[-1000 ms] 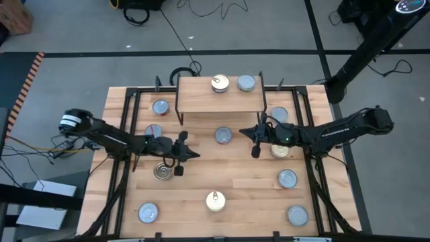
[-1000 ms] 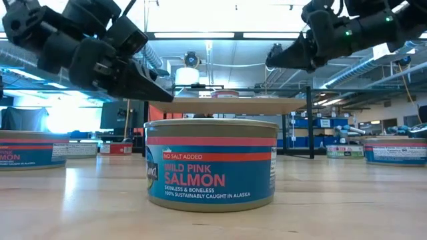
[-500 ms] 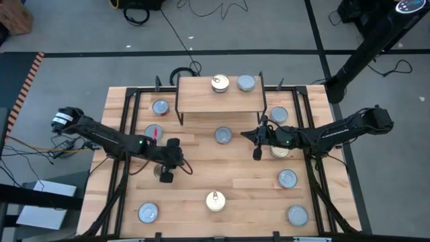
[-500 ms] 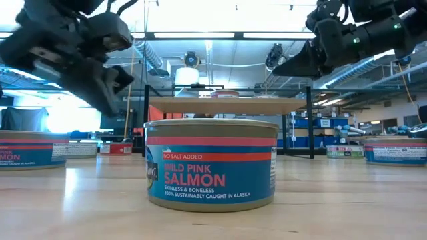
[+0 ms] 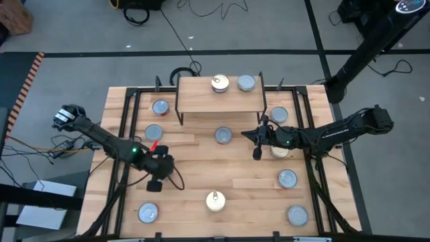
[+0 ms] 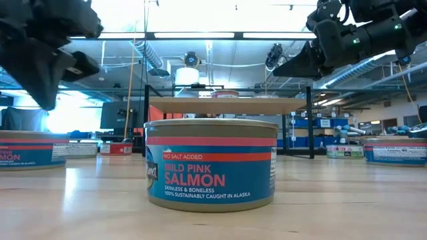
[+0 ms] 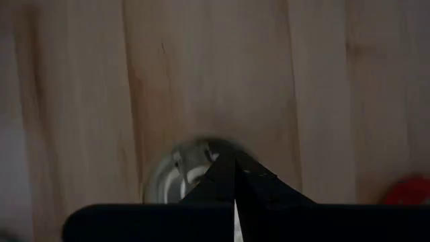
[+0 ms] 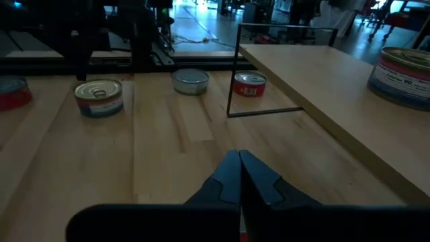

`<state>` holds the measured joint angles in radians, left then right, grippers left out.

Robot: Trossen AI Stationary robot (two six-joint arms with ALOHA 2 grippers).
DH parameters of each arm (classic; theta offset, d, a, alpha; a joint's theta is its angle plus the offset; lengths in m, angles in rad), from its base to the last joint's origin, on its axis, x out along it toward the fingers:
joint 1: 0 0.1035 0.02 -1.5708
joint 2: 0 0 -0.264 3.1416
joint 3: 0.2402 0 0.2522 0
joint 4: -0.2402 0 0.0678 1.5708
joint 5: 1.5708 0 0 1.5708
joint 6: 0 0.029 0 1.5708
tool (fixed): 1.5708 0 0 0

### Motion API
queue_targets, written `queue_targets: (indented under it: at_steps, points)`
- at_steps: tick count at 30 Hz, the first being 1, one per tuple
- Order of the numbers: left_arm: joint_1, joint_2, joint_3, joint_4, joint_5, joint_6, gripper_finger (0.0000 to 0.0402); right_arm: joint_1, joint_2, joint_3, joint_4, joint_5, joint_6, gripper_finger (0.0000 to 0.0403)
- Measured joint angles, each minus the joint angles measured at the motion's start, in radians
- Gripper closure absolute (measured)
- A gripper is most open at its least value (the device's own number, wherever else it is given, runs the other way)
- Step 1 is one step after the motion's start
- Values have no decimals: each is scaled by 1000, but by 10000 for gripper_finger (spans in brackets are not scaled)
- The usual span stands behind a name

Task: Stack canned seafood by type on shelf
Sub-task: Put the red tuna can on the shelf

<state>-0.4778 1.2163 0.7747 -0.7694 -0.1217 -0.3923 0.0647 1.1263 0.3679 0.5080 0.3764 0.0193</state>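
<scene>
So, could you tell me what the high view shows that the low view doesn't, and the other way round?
Only the high view shows the whole layout: two cans on the shelf, the others scattered over the table, and the left gripper, shut, pointing down over a silver-topped can. Only the low view shows a label: the near can reads wild pink salmon, with a blue-green side and red band. Both show the shelf and the right gripper, shut, held above the table near the shelf.

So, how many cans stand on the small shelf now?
2: a gold-topped can and a silver-topped can, side by side near one edge of the shelf; none appears hidden.
</scene>
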Motion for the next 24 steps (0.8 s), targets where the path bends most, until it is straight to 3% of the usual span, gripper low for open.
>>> queue_targets:
  at_steps: [8,20,24]
  points:
    - [5,-11,27,-214,-116,-186,400,0,0,0,0,0,8,396]
    - [127,-120,26,-208,-122,-112,401,1,0,0,-1,-1,15,396]
    - [166,-120,25,-171,-26,-64,401,1,0,0,-7,-2,15,396]
